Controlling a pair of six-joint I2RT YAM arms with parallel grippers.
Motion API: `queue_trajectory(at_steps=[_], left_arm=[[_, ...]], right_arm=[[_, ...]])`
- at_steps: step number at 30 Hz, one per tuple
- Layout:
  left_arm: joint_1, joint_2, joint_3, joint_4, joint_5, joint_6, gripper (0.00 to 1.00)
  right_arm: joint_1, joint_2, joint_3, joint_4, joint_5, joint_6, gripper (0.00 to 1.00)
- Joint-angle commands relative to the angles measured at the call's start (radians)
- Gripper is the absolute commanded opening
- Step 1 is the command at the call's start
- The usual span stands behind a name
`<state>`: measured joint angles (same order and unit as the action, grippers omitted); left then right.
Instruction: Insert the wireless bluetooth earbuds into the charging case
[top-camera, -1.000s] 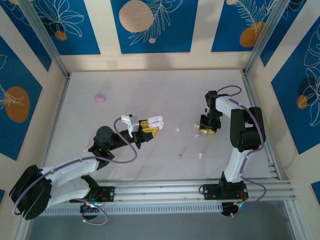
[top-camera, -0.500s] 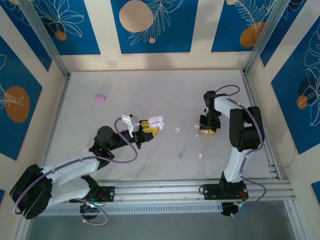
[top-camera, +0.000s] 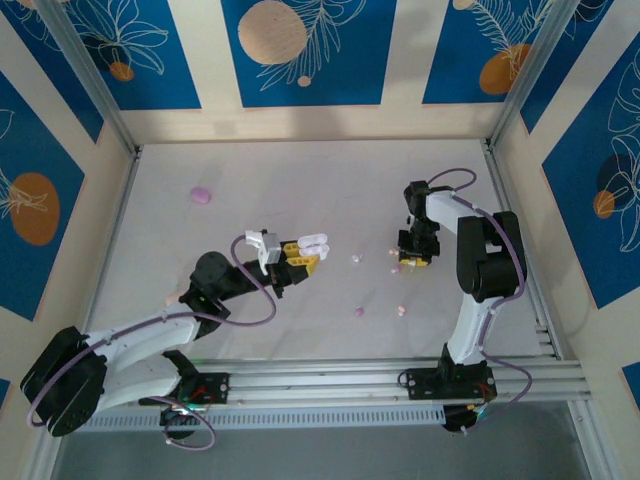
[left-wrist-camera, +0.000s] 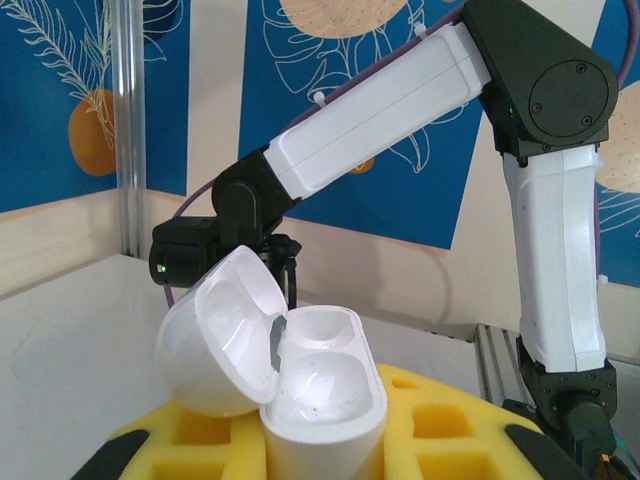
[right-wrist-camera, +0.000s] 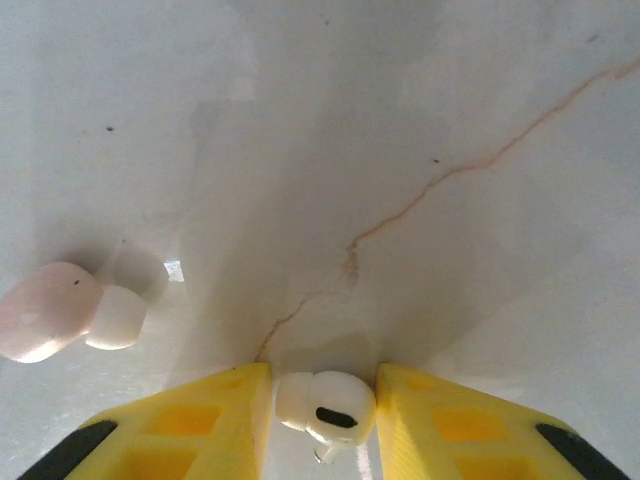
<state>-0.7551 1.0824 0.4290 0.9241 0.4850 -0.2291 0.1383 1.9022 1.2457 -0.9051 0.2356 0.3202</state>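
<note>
Left arm (top-camera: 150, 335) raised, outstretched | left fingers (left-wrist-camera: 450, 420) pinch open glossy white charging case (left-wrist-camera: 325, 400) | right arm (top-camera: 480, 260) folded | right fingers (right-wrist-camera: 210, 420) straddle small white earbud (right-wrist-camera: 325, 405), grip unclear

white table (top-camera: 300, 170), possibly cracked, blue patterned walls (top-camera: 130, 50)

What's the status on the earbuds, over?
Left end effector shut on open white plastic charging case. Right end effector straddles small white plastic earbud on table, grip unclear. Nothing blocking.
</note>
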Motion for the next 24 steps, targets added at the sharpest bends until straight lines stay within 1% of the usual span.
queue_trajectory(at_steps=[1,7,13,20,24], left_arm=[[-0.013,0.001,0.012,0.035,0.000,-0.007,0.16],[-0.013,0.004,0.016,0.032,0.000,-0.007,0.16],[-0.017,0.005,0.018,0.030,-0.019,-0.008,0.16],[-0.031,0.020,0.026,0.025,-0.062,-0.010,0.16],[-0.046,0.033,0.031,0.028,-0.090,-0.009,0.16]], right_arm=[[0.007,0.022,0.020,0.023,0.024,-0.008,0.32],[0.024,-0.037,0.011,0.022,0.038,0.005,0.27],[0.054,-0.189,-0.028,0.027,0.049,0.032,0.27],[0.199,-0.466,-0.054,0.064,0.116,0.032,0.27],[0.310,-0.627,-0.043,0.093,0.154,0.029,0.27]])
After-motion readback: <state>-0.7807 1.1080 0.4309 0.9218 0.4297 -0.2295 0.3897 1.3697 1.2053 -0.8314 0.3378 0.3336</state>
